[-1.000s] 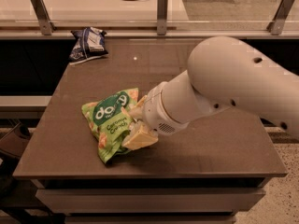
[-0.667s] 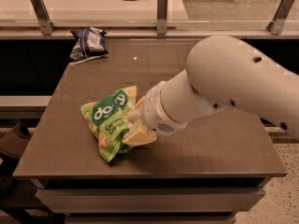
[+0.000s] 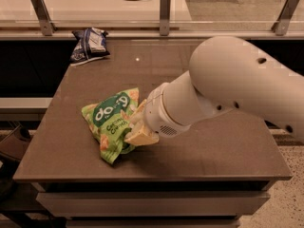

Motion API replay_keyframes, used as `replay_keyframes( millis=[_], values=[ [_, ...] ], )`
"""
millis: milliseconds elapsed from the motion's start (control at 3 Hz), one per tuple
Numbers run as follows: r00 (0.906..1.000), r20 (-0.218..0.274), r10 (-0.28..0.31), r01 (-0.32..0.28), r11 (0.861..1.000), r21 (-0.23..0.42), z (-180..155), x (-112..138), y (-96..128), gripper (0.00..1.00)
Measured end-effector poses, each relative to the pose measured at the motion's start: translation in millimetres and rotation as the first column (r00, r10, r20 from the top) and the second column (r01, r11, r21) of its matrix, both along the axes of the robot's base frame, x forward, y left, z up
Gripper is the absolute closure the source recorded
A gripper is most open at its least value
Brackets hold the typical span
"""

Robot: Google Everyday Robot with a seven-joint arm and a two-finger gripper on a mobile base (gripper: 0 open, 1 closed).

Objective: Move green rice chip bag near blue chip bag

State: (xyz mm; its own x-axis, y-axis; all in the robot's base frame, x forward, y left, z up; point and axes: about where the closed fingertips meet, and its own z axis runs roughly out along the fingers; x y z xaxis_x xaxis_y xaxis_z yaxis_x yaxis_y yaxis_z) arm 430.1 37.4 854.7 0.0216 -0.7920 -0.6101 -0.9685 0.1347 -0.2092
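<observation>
The green rice chip bag (image 3: 108,121) lies on the brown table's front left part, lime green with a dark green oval logo. My gripper (image 3: 137,126) is at the bag's right edge, pressed against it, with pale fingers (image 3: 141,137) showing just over the bag's side. The white arm (image 3: 223,84) reaches in from the right and hides the gripper's back. The blue chip bag (image 3: 90,44) lies at the table's far left corner, dark navy with a white label, well apart from the green bag.
The brown table (image 3: 199,160) has its front edge near the bottom of the view. A glass rail with metal posts (image 3: 164,13) runs behind the table's far edge. A dark object (image 3: 14,144) sits on the floor at the left.
The green bag has shifted slightly; the bag stays on the table's front left part with the gripper at its right edge.
</observation>
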Motion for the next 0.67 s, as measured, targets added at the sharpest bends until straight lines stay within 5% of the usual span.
replay_keyframes(
  millis=[667],
  values=[
    [0.9933, 0.108, 0.042, -0.037, 0.998, -0.046, 49.9, 31.5, -20.9, 1.0]
  ],
)
